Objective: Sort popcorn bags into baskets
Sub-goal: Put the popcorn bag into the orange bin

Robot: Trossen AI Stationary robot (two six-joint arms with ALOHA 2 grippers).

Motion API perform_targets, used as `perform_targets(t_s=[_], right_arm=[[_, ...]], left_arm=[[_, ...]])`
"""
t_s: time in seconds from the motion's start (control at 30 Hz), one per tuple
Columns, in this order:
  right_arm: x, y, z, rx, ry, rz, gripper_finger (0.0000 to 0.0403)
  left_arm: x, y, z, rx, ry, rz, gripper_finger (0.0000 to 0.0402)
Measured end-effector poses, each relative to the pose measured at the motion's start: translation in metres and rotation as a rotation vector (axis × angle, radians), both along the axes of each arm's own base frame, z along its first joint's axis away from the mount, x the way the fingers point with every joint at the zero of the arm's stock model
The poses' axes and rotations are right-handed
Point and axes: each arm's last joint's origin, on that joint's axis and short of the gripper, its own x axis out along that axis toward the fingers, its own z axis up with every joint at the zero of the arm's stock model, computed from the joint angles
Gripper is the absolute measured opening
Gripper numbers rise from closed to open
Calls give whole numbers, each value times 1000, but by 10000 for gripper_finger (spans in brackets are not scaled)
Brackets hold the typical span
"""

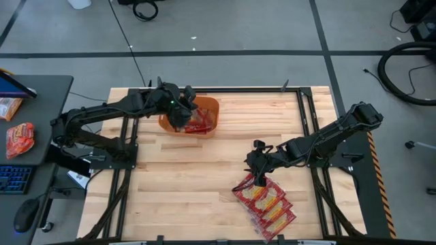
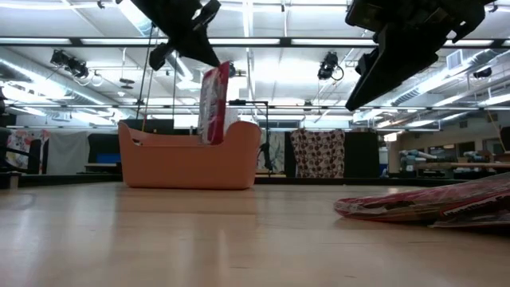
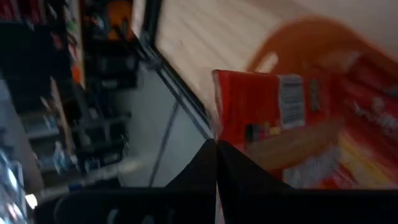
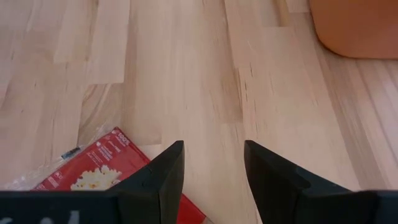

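Note:
An orange basket (image 1: pixel 212 107) stands at the table's far middle, with red popcorn bags (image 1: pixel 201 125) lying in it. My left gripper (image 1: pixel 179 114) is over the basket's left part, shut on one popcorn bag (image 2: pixel 213 104). More popcorn bags lie flat in an overlapping pile (image 1: pixel 267 201) on the wood at the near right. My right gripper (image 1: pixel 257 167) hovers open just above the pile's far-left end, its fingers pointing down at bare wood beside a bag (image 4: pixel 102 167). My left gripper pinches the popcorn bag by its upper edge (image 3: pixel 219 127) between its two shut fingers, which slant down from the table's left. The bag hangs upright below the fingers, its top (image 2: pixel 220 70) above the basket's rim (image 2: pixel 239 127) and its lower end behind the basket's wall.
A dark side table at the left carries an orange-red packet (image 1: pixel 20 138), a keyboard (image 1: pixel 13 178) and a mouse (image 1: pixel 26 214). Black frame rails (image 1: pixel 304 116) run along the table's sides. Bare wood lies between the basket and the pile.

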Motion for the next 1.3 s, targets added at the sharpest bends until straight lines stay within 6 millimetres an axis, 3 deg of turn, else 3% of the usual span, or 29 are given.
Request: perform_targets(t_s=[0.6,0.73,1.0,1.3], right_arm=[[4,4,4,58,-65,-24,171],[4,4,5,43,-69,-11,171],[5,4,6,24,-81,12,171],[5,4,6,23,-81,13,171]], left_arm=[[7,-2,1,-57,-70,-155,2],[14,-1,-7,-78,-42,-180,2],[32,7,-22,44,11,-264,2],[27,17,-28,-47,36,-258,2]])
